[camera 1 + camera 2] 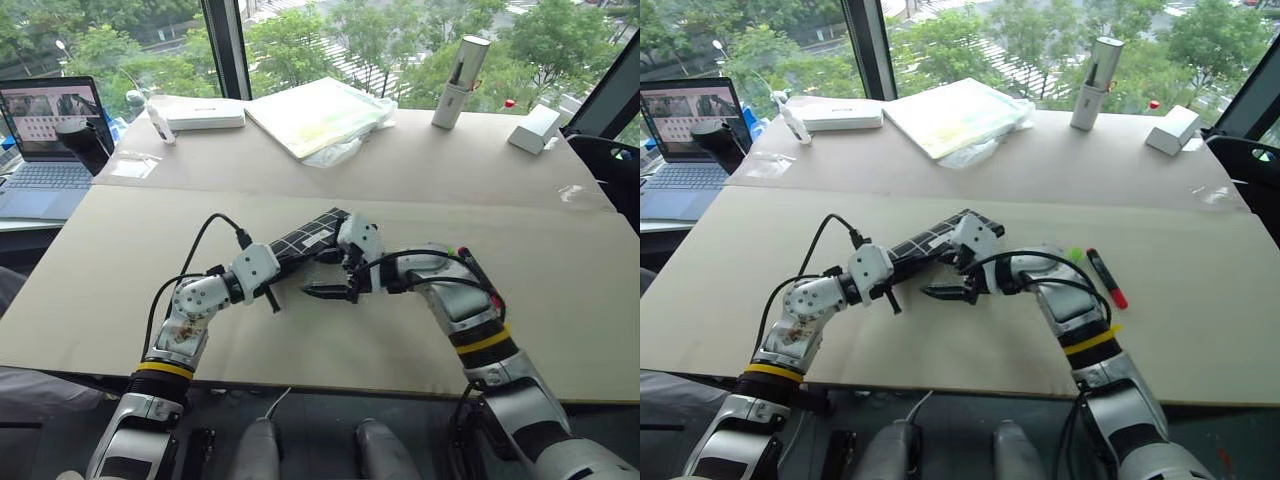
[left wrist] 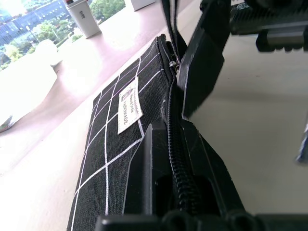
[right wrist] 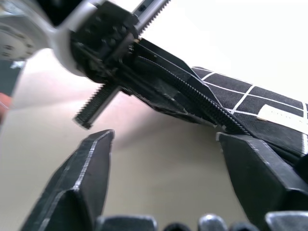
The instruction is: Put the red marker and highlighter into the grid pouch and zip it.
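You are seeing a laptop (image 1: 45, 140) glowing at upper left, a white box (image 1: 203, 114) and wrapped pad (image 1: 318, 114) lying beside it, and a cylinder (image 1: 459, 82) standing at upper right.

— What is the grid pouch (image 2: 120, 159) made of?
— I see matt black woven cloth, a stitched cloth label and a toothed plastic-looking zipper.
— And the rest?
— I read the counter (image 1: 100, 270) as smooth, matt board, and the left gripper (image 2: 178, 144) fingers as dull black plastic.
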### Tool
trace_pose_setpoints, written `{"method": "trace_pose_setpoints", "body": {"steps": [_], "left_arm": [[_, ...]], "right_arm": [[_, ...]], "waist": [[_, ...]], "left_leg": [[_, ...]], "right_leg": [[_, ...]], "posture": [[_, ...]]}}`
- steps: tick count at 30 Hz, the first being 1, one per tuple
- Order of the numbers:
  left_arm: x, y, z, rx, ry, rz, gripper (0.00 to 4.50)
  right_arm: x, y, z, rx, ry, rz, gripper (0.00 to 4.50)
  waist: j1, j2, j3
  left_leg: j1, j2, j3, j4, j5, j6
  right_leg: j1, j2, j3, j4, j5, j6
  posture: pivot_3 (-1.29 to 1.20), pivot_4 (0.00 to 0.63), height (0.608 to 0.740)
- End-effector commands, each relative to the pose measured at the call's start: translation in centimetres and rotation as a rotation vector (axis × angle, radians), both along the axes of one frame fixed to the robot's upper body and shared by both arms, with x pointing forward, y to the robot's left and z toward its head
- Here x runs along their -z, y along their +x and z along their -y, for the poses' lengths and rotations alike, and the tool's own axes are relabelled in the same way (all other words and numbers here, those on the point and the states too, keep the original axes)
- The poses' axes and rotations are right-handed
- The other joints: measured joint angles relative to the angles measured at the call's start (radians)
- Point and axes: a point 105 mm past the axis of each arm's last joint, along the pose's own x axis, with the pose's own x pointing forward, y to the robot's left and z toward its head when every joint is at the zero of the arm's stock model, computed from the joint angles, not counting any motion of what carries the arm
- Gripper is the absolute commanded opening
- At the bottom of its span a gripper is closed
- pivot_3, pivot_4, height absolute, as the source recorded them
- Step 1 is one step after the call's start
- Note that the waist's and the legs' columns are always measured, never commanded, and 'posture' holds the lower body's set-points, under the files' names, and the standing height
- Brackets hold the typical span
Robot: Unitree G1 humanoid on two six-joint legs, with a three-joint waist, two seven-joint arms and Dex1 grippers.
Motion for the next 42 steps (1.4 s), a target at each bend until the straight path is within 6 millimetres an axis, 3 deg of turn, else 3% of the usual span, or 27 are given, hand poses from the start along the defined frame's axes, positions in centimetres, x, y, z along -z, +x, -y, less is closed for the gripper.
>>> {"method": "trace_pose_setpoints", "body": {"steps": [1,6,12,14,23,30,42], "left_arm": [[-1.6,0.0,0.3,0.009,-0.038,0.047,0.0],[-2.7,0.4,0.0,-0.024,-0.131,0.039,0.0],[-3.1,0.7,-0.2,-0.039,-0.183,0.023,0.0],[-3.1,0.6,-0.2,-0.037,-0.184,0.02,0.0],[-3.3,-0.4,0.3,0.029,-0.231,-0.004,0.0],[-2.8,-1.0,1.0,0.082,-0.213,-0.024,0.0],[-3.1,-0.8,1.1,0.096,-0.205,-0.019,0.0]], "right_arm": [[-2.9,-3.2,3.2,-0.109,0.074,-0.002,4.47],[-5.6,-2.8,7.9,0.034,0.082,0.1,4.47],[-7.3,1.5,15.0,0.427,0.001,0.285,4.47],[-7.0,2.0,16.8,0.499,-0.044,0.3,4.47],[-3.0,-0.3,24.9,0.845,-0.171,0.156,4.47],[-0.5,-1.6,25.8,0.957,-0.134,0.064,4.47],[1.6,0.7,25.8,1.022,-0.104,0.015,4.47]], "waist": [[0.003,0.0,0.0],[-0.007,0.0,0.0],[-0.007,0.0,0.0],[-0.007,0.0,0.0],[0.006,0.0,0.0],[-0.001,0.0,0.0],[-0.007,0.0,0.0]], "left_leg": [[0.0,0.0,0.0,0.0,0.0,0.0],[0.0,0.0,-0.002,0.0,0.0,0.0],[0.0,0.0,-0.003,0.0,0.0,0.0],[0.0,-0.001,-0.003,0.0,0.0,0.0],[-0.001,-0.001,-0.004,0.0,0.0,0.0],[0.0,-0.001,-0.005,0.0,0.0,0.0],[0.0,-0.001,-0.005,0.0,0.0,0.0]], "right_leg": [[0.0,0.0,0.0,0.0,0.0,0.0],[0.0,0.0,-0.001,0.0,0.0,0.0],[0.001,0.0,-0.001,0.0,0.0,0.0],[0.001,0.0,-0.001,0.0,0.0,0.0],[0.001,-0.001,-0.001,-0.003,0.0,0.0],[0.002,0.0,-0.001,-0.002,0.0,0.0],[0.003,0.0,-0.002,-0.002,0.0,0.0]], "posture": [[0.0,0.15,0.74],[0.0,0.15,0.74],[0.0,0.15,0.74],[0.0,0.15,0.74],[0.0,0.15,0.74],[0.0,0.15,0.74],[0.0,0.15,0.74]]}}
